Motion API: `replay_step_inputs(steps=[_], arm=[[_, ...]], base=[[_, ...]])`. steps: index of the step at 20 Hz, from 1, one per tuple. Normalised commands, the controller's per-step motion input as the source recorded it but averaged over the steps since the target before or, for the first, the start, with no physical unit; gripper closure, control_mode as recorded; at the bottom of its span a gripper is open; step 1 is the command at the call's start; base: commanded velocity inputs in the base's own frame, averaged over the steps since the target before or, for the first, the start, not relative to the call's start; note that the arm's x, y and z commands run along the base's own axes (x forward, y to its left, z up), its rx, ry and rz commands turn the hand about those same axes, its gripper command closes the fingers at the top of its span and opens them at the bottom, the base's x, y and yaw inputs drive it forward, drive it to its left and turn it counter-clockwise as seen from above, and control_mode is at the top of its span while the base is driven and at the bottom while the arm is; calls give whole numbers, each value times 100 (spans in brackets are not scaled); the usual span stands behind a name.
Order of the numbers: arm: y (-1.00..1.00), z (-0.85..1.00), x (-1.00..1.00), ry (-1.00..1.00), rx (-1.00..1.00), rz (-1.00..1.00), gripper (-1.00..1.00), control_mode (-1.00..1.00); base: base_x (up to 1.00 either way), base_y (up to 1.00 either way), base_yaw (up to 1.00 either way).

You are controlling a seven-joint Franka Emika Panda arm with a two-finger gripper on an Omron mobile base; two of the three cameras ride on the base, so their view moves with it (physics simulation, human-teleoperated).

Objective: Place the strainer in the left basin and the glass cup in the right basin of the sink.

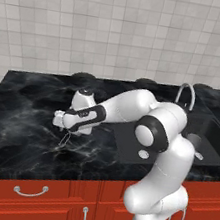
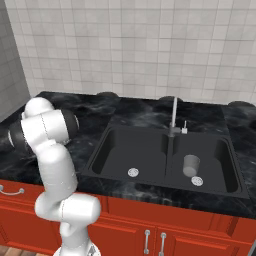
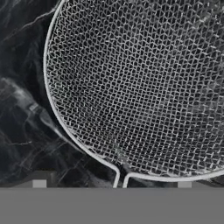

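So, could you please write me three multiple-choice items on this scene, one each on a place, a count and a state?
1. Where is the glass cup?
A. in the right basin
B. in the left basin
C. on the counter

2. How many round silver drains show in the sink?
A. one
B. two
C. three

3. Where does the strainer lie?
A. in a basin
B. on the faucet
C. on the black counter

Answers: 1 A, the cup stands beside the narrower basin's drain. 2 B, one drain per basin. 3 C, the hand view shows its mesh over marbled counter.
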Motion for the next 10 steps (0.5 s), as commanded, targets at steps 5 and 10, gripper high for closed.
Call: replay_step_inputs(steps=[5,10], arm=[[16,-17,34,4,-5,-12,-100,-100],[17,-20,36,5,-5,-10,-100,-100]], base=[[0,0,0],[0,0,0]])
